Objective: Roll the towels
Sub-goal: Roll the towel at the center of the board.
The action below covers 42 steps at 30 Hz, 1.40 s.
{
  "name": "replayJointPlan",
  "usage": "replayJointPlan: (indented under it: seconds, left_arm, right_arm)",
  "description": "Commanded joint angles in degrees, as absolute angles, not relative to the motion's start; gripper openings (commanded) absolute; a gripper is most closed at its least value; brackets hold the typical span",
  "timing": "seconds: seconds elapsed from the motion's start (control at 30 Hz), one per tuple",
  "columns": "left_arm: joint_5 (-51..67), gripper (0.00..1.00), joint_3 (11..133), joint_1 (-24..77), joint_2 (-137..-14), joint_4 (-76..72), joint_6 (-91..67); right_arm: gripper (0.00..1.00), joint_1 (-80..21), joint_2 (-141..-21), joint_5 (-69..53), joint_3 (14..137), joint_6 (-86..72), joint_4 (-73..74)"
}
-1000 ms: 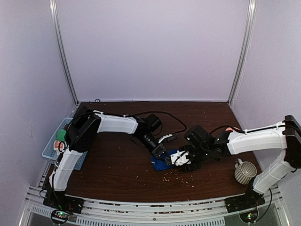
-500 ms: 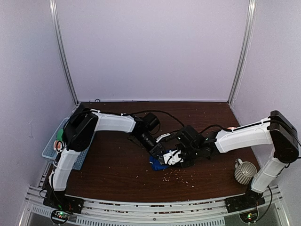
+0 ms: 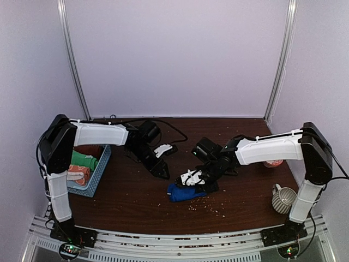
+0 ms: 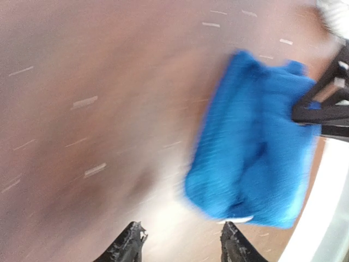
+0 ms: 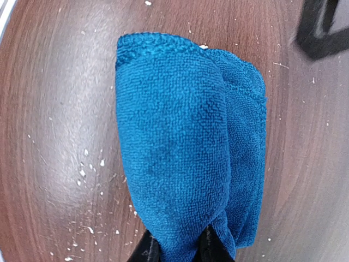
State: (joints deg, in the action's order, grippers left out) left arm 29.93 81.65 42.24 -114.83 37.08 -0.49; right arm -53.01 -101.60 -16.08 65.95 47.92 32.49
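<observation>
The left wrist view is smeared by motion, so only the tips of the left claw (image 4: 182, 246) show at its bottom edge. They stand apart with nothing between them. The right claw (image 5: 175, 250) is mostly cut off below its own view. Its two fingertips pinch the near end of the blue towel (image 5: 185, 147), which lies loosely rolled with a second fold along one side. From above, the right arm covers most of a bowl (image 3: 272, 163) near the right edge.

The towel rests on the table (image 3: 125, 202) toward the front middle, among crumbs (image 3: 204, 204), with bare wood all round. A mug (image 3: 283, 199) sits well apart at the front right. A basket (image 3: 94, 177) at the left edge holds a green towel (image 3: 84, 161) and an orange towel (image 3: 76, 174).

Since a second ago the left claw has opened and drawn back leftward, uncovering the basket, and the blue towel has shifted slightly left.
</observation>
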Motion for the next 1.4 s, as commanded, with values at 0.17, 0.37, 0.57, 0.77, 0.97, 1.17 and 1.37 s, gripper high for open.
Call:
replayJointPlan:
  seconds: [0.17,0.37,0.57,0.77,0.97,1.17,1.37]
  left_arm:
    - [-1.45,0.52,75.32,30.75,-97.57,35.25,-9.37]
    - [6.4,0.46,71.79,29.77,-93.9,32.13,-7.4]
    - [2.24,0.45,57.79,39.7,-80.21,15.35,-5.77]
    - [0.27,0.61,42.53,48.87,-62.58,-3.41,-2.33]
    - [0.39,0.58,44.98,58.53,-69.32,1.56,5.14]
    - [-6.49,0.62,52.15,67.19,-87.05,0.69,11.33]
    - [-12.64,0.62,58.16,68.69,-100.45,-1.9,17.71]
  right_arm:
    - [0.15,-53.11,-110.12,-21.51,68.21,40.44,42.3]
    - [0.14,-52.87,-111.96,-23.31,70.45,40.58,44.64]
    - [0.13,-50.57,-119.0,-30.35,78.36,42.01,54.66]
    - [0.13,-47.18,-126.61,-32.83,89.59,40.59,63.34]
    - [0.12,-45.31,-133.14,-33.4,96.68,39.48,68.17]
    - [0.12,-45.13,-135.12,-34.75,98.58,39.93,70.26]
    - [0.12,-44.83,-135.54,-34.19,98.1,39.64,70.05]
